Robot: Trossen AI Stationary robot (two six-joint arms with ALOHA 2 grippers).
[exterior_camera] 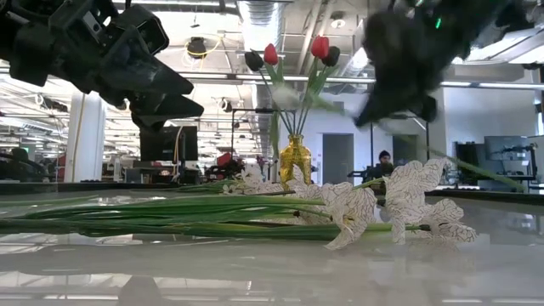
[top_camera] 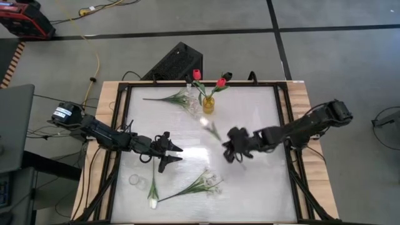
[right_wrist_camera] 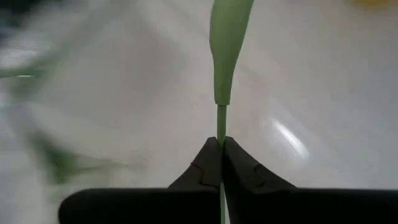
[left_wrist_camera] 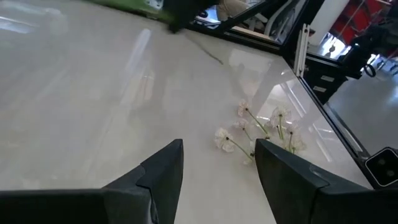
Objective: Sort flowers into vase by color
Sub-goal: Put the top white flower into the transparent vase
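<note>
Over the glossy worktop (top_camera: 250, 187) our right gripper (right_wrist_camera: 221, 144) pinches a stem (right_wrist_camera: 221, 121), left gripper (left_wrist_camera: 217, 165) part open; we should lift it upright toward the vase (top_camera: 208, 104).

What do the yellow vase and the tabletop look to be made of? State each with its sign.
Yellow vase: likely tinted glass, glossy; the low view shows light glowing through it. Tabletop: smooth, glossy white sheet, perhaps acrylic or laminate; it mirrors glare and the flowers.

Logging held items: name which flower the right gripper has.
The flower stem pinched between the right gripper fingers, lifted mid-table; the white sprays and white tulip lie flat, red tulips stand in the vase.
</note>
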